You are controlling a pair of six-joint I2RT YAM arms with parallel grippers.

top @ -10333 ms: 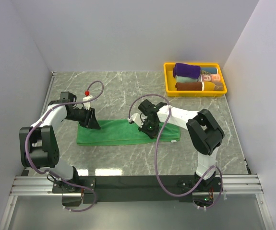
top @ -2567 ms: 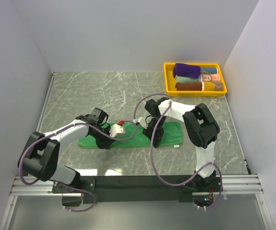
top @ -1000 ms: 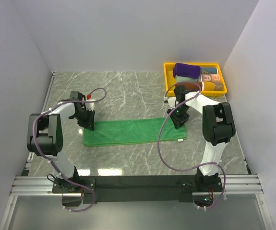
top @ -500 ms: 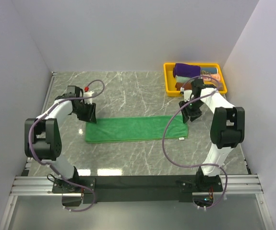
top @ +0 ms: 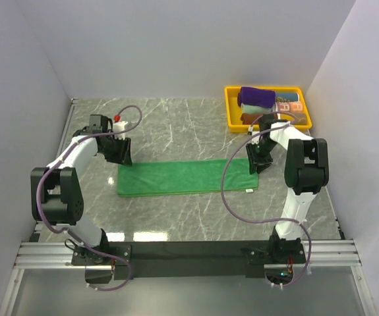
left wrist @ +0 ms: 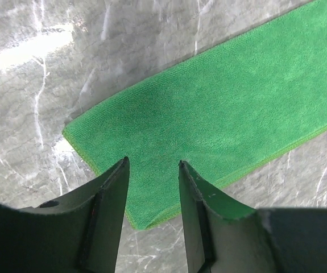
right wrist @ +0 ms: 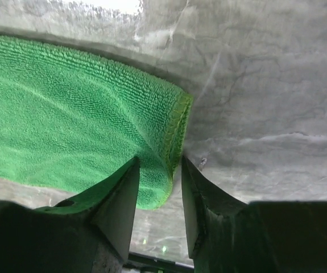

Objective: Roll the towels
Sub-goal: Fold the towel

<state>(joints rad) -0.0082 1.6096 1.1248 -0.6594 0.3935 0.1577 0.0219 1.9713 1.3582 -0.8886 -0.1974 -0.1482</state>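
Observation:
The bright green towel (top: 186, 176) lies flat on the marble table as a long folded strip, its small white tag (top: 248, 191) at the near right corner. My left gripper (top: 121, 156) is open over the towel's far left corner; in the left wrist view (left wrist: 152, 165) green cloth (left wrist: 220, 108) shows between the spread fingers. My right gripper (top: 257, 162) is at the towel's right end, jaws open and straddling the hemmed edge (right wrist: 177, 122); its corner shows in the right wrist view (right wrist: 159, 164). A dark purple towel (top: 256, 97) lies rolled in the yellow tray.
The yellow tray (top: 231, 113) stands at the back right and holds several rolled cloths. White walls close in the left, back and right sides. The black rail with the arm bases (top: 189, 251) runs along the near edge.
The right arm has gone from near the towel's middle out to its right end, and the towel now lies flatter. In the last half second the right gripper came back onto the right end.

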